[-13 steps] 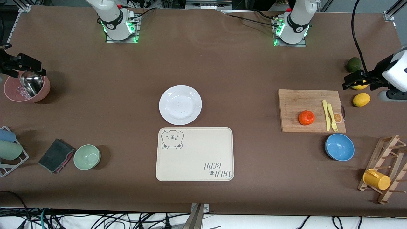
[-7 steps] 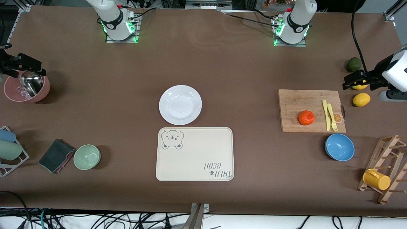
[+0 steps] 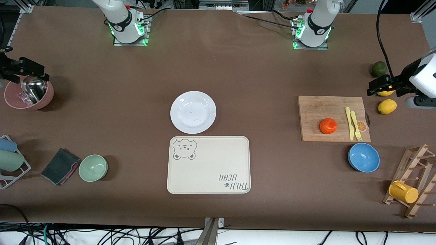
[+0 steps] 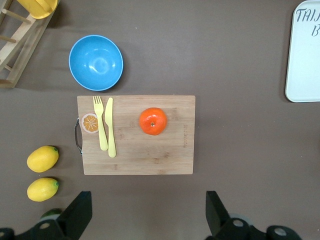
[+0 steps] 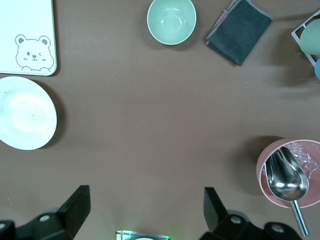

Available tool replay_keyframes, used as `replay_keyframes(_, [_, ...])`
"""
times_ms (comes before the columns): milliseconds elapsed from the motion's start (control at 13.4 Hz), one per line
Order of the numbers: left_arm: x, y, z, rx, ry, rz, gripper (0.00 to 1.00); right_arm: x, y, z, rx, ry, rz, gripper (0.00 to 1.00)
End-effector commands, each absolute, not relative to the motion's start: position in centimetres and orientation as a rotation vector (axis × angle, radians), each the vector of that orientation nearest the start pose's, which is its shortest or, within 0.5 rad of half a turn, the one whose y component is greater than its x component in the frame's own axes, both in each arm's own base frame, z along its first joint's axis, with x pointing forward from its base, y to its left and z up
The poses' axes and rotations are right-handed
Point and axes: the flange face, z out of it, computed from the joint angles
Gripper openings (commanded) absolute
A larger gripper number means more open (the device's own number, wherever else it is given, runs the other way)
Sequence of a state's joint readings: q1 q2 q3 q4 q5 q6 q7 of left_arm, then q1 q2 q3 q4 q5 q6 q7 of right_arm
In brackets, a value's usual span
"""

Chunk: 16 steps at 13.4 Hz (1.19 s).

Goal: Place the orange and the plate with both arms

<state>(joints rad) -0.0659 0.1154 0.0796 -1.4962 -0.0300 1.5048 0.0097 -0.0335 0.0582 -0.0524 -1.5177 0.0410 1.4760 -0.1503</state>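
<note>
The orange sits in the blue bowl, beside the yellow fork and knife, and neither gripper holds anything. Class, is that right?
Not quite. The orange sits on the wooden cutting board, beside the yellow fork and knife; the front view shows the blue bowl empty. Neither gripper holds anything.

From my station I see two white, rounded arm columns, each ringed with a black band and lit by green lamps at the foot. The right arm's base [image 3: 126, 29] and the left arm's base [image 3: 311, 32] sit on grey metal mounting plates, with small red fittings and black cables trailing from them. The left gripper [image 3: 381, 85] is black and blocky on a white wrist housing with a grey joint; a thick black cable rises from it. The right gripper [image 3: 24, 68] is black too. Both wrist views show dark, wedge-shaped fingers [image 4: 75, 217].
</note>
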Motion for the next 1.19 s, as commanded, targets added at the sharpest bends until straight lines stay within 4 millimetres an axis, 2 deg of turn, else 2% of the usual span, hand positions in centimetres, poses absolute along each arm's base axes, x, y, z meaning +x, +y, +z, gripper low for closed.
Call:
replay_keyframes(0, [59.4,0.3,57.7,-3.144,0.013,0.218,1.00,56.1,-4.4,61.2,-3.097,-0.105,0.165,1.00])
replay_keyframes(149, [60.3,-0.5,55.8,-3.125,0.027,0.242,1.00,56.1,-4.4,61.1,-3.097,-0.095,0.168,1.00])
replay_keyframes(224, [61.7,-0.7,53.7,-3.131,0.019,0.228,1.00,56.1,-4.2,61.2,-3.098,-0.093,0.163,1.00])
replay_keyframes(298, [63.1,-0.2,50.7,-3.134,0.006,0.263,1.00,56.2,-4.1,61.3,-3.096,-0.093,0.156,1.00])
replay_keyframes(373, [64.1,-0.3,46.7,-3.120,0.005,0.358,1.00,56.2,-3.9,61.3,-3.097,-0.098,0.153,1.00])
replay_keyframes(522, [65.0,-1.1,41.4,-3.105,0.019,0.482,1.00,56.2,-3.7,61.3,-3.100,-0.102,0.152,1.00])
replay_keyframes(671, [65.7,-0.6,38.0,-3.098,0.013,0.523,1.00,56.3,-3.8,61.2,-3.102,-0.109,0.155,1.00])
replay_keyframes(746, [66.3,-0.1,36.4,-3.103,0.010,0.478,1.00,56.3,-3.8,61.2,-3.102,-0.114,0.152,1.00])
replay_keyframes(895, [66.4,1.0,33.0,-3.110,-0.015,0.440,1.00,56.3,-4.1,61.4,-3.116,-0.113,0.151,1.00])
replay_keyframes(969, [65.9,1.1,31.1,-3.112,-0.019,0.435,1.00,56.2,-4.2,61.4,-3.117,-0.111,0.158,1.00])
replay_keyframes(1119, [64.9,1.2,28.7,-3.114,-0.023,0.411,1.00,56.1,-4.3,61.5,-3.116,-0.109,0.160,1.00])
